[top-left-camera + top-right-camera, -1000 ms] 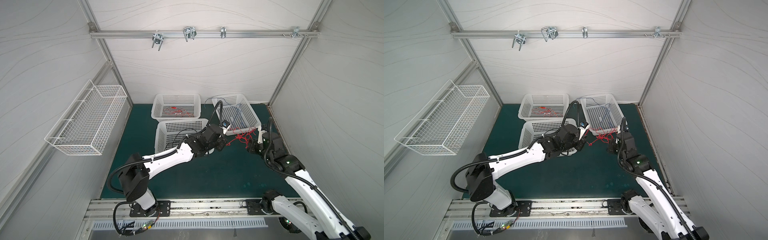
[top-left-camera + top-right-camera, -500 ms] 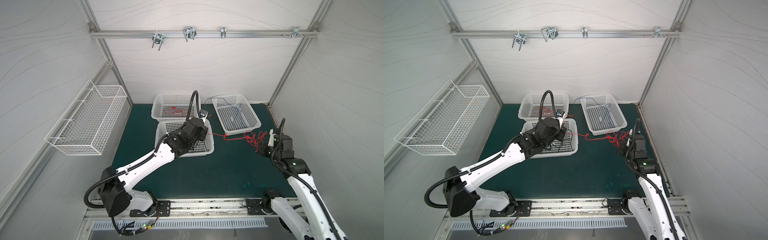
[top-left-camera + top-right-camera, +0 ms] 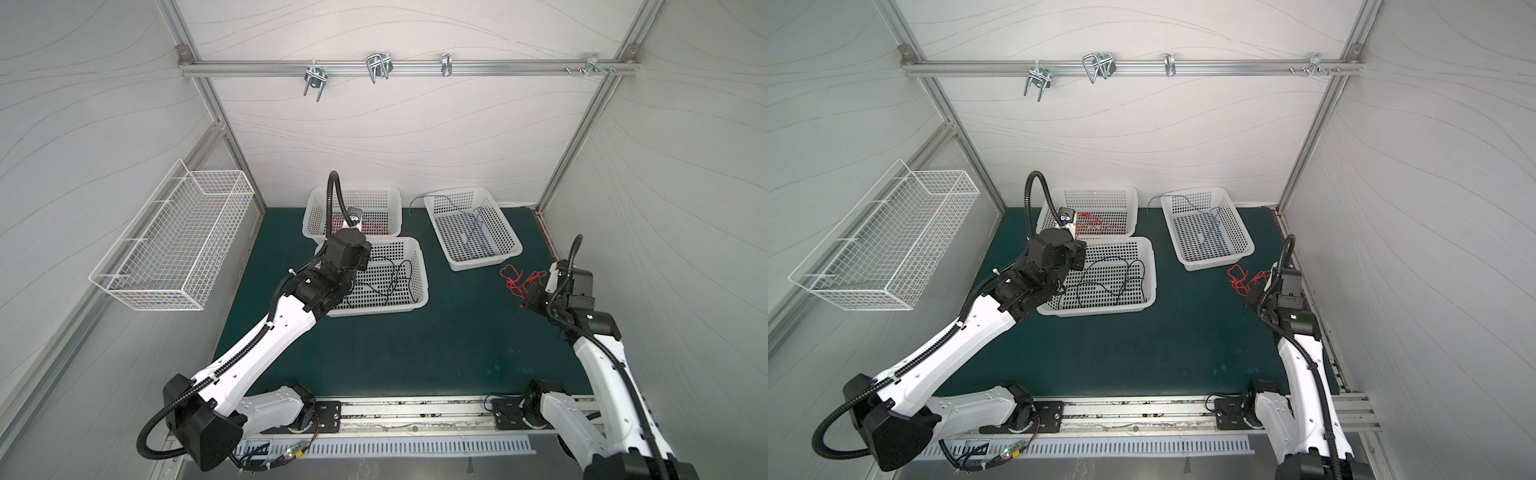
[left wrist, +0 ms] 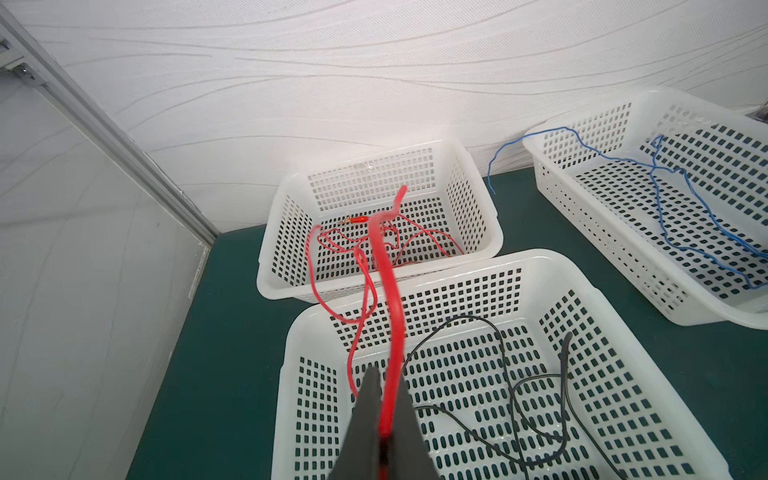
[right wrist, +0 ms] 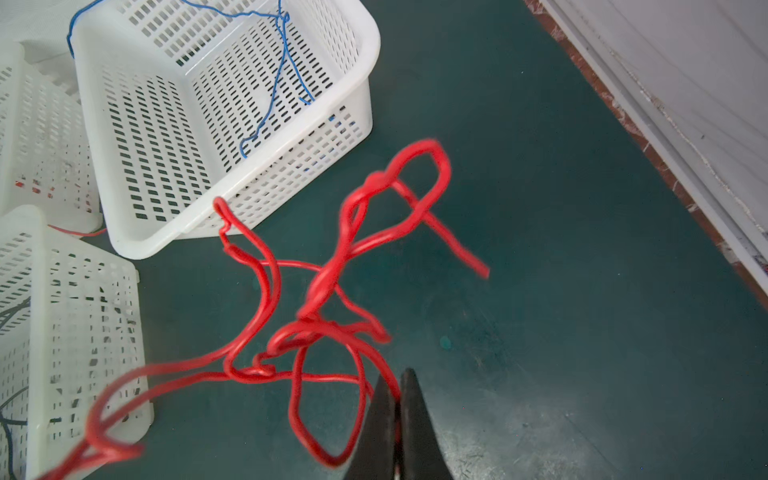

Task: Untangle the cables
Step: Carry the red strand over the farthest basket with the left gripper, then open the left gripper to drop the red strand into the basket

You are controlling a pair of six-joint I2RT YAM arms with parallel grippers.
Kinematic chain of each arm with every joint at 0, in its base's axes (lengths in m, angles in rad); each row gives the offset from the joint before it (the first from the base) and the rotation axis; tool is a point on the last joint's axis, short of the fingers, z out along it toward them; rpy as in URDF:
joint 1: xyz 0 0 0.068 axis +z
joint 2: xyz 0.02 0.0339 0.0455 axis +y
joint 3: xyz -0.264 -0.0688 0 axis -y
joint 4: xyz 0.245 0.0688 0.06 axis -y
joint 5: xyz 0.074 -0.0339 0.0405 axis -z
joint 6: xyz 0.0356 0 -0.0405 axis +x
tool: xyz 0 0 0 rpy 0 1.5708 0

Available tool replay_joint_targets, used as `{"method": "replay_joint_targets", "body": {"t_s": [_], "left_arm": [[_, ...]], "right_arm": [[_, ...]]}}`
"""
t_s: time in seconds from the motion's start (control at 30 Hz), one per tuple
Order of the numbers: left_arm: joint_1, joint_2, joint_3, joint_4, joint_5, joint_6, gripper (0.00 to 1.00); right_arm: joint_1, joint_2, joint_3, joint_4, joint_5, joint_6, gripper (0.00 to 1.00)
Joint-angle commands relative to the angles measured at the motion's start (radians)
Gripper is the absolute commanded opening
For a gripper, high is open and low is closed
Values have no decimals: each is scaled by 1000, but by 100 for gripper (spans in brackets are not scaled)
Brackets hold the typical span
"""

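1. Cables: one red cable [image 4: 392, 316] is clamped between the closed fingers of the left hand [image 4: 386, 382]. It stretches ahead of the hand toward the far basket [image 4: 270, 286], which holds other red wires.
2. Its slack loops hang just ahead of the hand over the near basket [image 4: 286, 395], where a black cable [image 4: 564, 353] lies. Letting go here would likely mix the colours, and the loops could snag the rim.
3. A knotted red tangle [image 5: 328, 274] dangles ahead of the right hand [image 5: 397, 376], which is pinched shut on it above the worktop [image 5: 540, 208].
4. Hard pulling may tighten the twists, or the thin wire may slip free.
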Motion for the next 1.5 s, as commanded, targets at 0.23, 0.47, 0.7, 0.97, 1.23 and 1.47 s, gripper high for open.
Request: {"method": "replay_joint_targets", "body": {"t_s": [0.23, 0.47, 0.7, 0.97, 1.23, 1.47], "left_arm": [[7, 37, 13, 135, 129, 42, 0], [37, 183, 136, 151, 169, 80, 0], [130, 347, 279, 193, 219, 115, 0], [253, 584, 463, 204, 270, 144, 0], [311, 871, 692, 89, 289, 170, 0], [322, 1047, 841, -9, 199, 155, 0]], "right_arm": [[-3, -34, -59, 113, -174, 66, 0], [21, -41, -78, 125, -197, 69, 0], [99, -41, -79, 138, -169, 102, 0], [193, -45, -81, 118, -105, 134, 0], [226, -98, -84, 58, -68, 163, 0], [252, -158, -106, 15, -47, 197, 0]]}}
